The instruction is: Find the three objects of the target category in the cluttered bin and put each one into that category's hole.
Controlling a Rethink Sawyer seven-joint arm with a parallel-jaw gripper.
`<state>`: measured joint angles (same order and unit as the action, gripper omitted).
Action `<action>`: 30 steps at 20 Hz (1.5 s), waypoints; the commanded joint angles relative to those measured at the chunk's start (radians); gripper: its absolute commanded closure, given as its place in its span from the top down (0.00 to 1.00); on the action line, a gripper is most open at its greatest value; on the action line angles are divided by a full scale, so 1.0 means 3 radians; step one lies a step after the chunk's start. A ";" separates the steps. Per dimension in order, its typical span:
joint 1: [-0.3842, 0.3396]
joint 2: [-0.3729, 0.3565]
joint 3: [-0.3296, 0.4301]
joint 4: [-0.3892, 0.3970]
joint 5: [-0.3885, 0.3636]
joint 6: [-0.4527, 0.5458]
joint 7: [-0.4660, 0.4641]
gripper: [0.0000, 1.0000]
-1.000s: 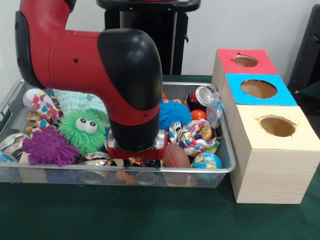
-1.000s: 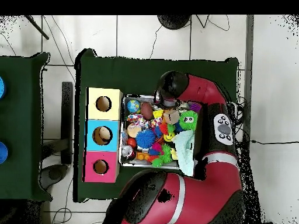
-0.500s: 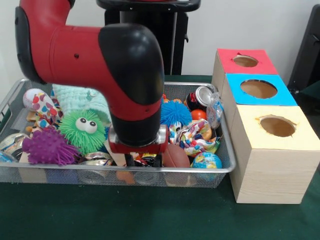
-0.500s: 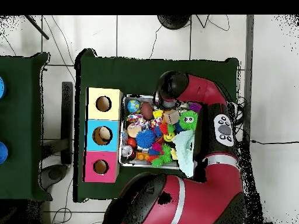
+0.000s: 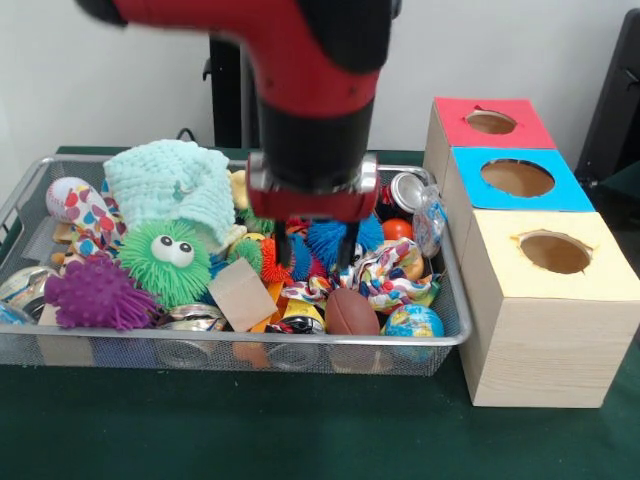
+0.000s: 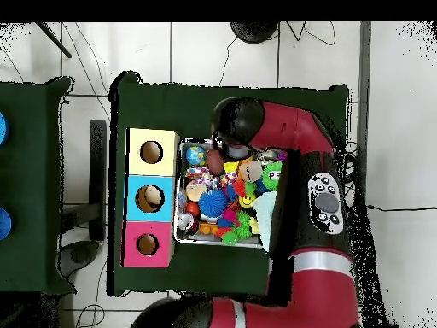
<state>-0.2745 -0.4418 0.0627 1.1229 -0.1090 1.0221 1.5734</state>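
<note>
The red and black arm's gripper (image 5: 318, 252) hangs over the middle of the wire mesh bin's front edge, its two dark fingers (image 5: 346, 250) set apart at a moderate width with nothing between them, tips well above the items beside the football. Which category is wanted cannot be told from the scene; the bin holds soft spiky toys, among them a green spiky ball with googly eyes (image 5: 166, 262) and a purple spiky ball (image 5: 96, 294), plus a small brown football (image 5: 351, 312), a globe-printed ball (image 5: 413, 322), a crushed drink can (image 5: 403, 191) and a pale green knitted cloth (image 5: 170, 182), all packed touching. Risks as I judge them: items lie so close that closing the fingers could catch two at once, or pinch only soft spikes that slip out on the lift; a tan cardboard piece (image 5: 242, 294) leaning in the pile could shift and bury a target. The three wooden boxes stand just beside the bin's edge, topped red (image 5: 525, 130), blue (image 5: 565, 195) and yellow (image 5: 600, 280), each with a round hole; a carried toy could clip a rim or go to the wrong hole. Everything rests on a dark green table cloth (image 5: 250, 430); in the overhead view the floor shows pale tiles (image 6: 196, 51) with cables trailing across.
</note>
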 commanded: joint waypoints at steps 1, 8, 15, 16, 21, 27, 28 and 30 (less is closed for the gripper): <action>0.0077 -0.0552 -0.0127 0.0543 -0.0022 0.0236 0.0360 1.00; 0.0135 -0.0791 -0.0203 0.0685 -0.0009 0.0231 0.0356 1.00; 0.0173 -0.0831 -0.0231 0.1072 0.0118 -0.0100 0.0619 1.00; 0.0182 -0.0834 -0.0241 0.1130 0.0129 -0.0162 0.0650 1.00; 0.0229 -0.0827 -0.0289 0.1352 0.0179 -0.0475 0.0785 1.00; 0.0277 -0.0762 -0.0323 0.1595 0.0263 -0.0938 0.0963 1.00; 0.0301 -0.0761 -0.0345 0.1626 0.0275 -0.0980 0.1003 1.00; 0.0331 -0.0763 -0.0365 0.1687 0.0312 -0.1086 0.1023 1.00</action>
<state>-0.1920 -0.7166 -0.0474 1.4383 -0.0534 0.7972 1.5787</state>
